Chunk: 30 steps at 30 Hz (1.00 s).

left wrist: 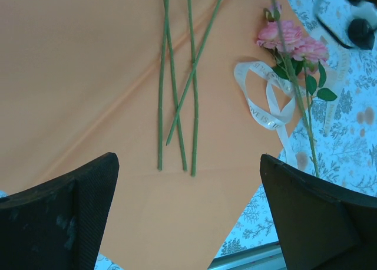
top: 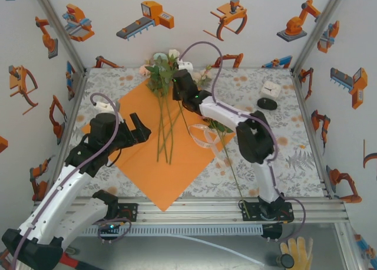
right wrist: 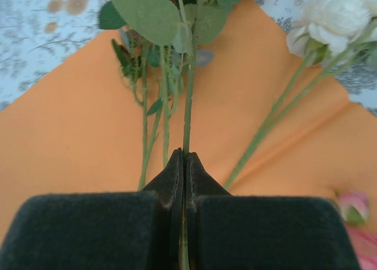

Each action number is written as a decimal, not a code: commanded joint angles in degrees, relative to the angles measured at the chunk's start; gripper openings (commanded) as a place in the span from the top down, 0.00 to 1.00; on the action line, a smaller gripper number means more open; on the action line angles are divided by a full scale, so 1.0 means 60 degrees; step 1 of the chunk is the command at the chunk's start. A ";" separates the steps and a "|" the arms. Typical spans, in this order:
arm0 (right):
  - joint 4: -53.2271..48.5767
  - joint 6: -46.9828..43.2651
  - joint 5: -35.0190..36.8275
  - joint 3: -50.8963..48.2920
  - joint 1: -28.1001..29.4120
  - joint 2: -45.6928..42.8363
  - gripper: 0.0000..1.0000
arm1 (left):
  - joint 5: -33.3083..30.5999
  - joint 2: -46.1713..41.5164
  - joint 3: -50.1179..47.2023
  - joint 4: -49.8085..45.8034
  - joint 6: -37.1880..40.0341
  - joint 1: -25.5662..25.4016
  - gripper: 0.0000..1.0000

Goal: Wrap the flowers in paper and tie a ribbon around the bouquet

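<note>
Orange paper (top: 141, 164), green-stemmed flowers (top: 162, 75), floral cloth (top: 288, 161)

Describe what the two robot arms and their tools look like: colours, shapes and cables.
The left arm and right arm both have white link shells with black joints and black bases. A thin purple-grey cable loops along each arm. The left tool and right tool are black, each with two broad wedge-shaped fingers that have a finely textured face.

Stems (left wrist: 192, 117) cut by the left wrist view's top edge, ribbon (left wrist: 269, 105) lettering only partly legible, white bloom (right wrist: 333, 19) cropped at the right wrist view's right edge, leaves (right wrist: 153, 13) at its top, pink bloom (right wrist: 353, 206) blurred low right, paper (top: 177, 158) corner hidden under left arm (top: 97, 143).
</note>
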 commanded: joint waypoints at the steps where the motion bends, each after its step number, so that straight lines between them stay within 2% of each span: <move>1: 0.0603 0.0378 0.0546 0.1669 0.0031 0.1191 1.00 | -0.0277 -0.0238 0.0171 -0.0376 0.0013 0.0083 0.03; 3: 0.0412 0.0420 0.0393 0.2413 0.0079 0.1980 0.98 | -0.0358 -0.0281 0.0201 -0.0489 0.0056 0.0105 0.03; 6: -0.0313 0.0358 0.0188 0.3217 0.0093 0.2627 0.86 | -0.0409 -0.0343 0.0216 -0.0572 0.0115 0.0142 0.03; 10: -0.0039 0.0149 -0.0449 0.2388 0.0093 0.2165 0.70 | -0.0415 -0.0405 0.0144 -0.0533 0.0096 0.0161 0.03; 14: 0.0131 0.0137 -0.0952 0.1196 0.0115 0.1220 0.64 | -0.0277 -0.0346 0.0131 -0.0409 0.0002 0.0178 0.03; 21: -0.0607 -0.0692 -0.0974 -0.1032 0.0104 -0.2146 0.54 | 0.0194 -0.0328 0.0071 -0.0271 0.0003 0.0184 0.03; 26: -0.2400 -0.1033 -0.0605 -0.3198 -0.0220 -0.4845 0.53 | 0.2091 -0.0232 0.0027 0.0526 0.0782 0.0150 0.03; 30: -0.4544 -0.0659 -0.1340 -0.5089 -0.0818 -0.6793 0.54 | 0.3676 0.0045 0.0016 0.1139 0.1162 -0.0086 0.03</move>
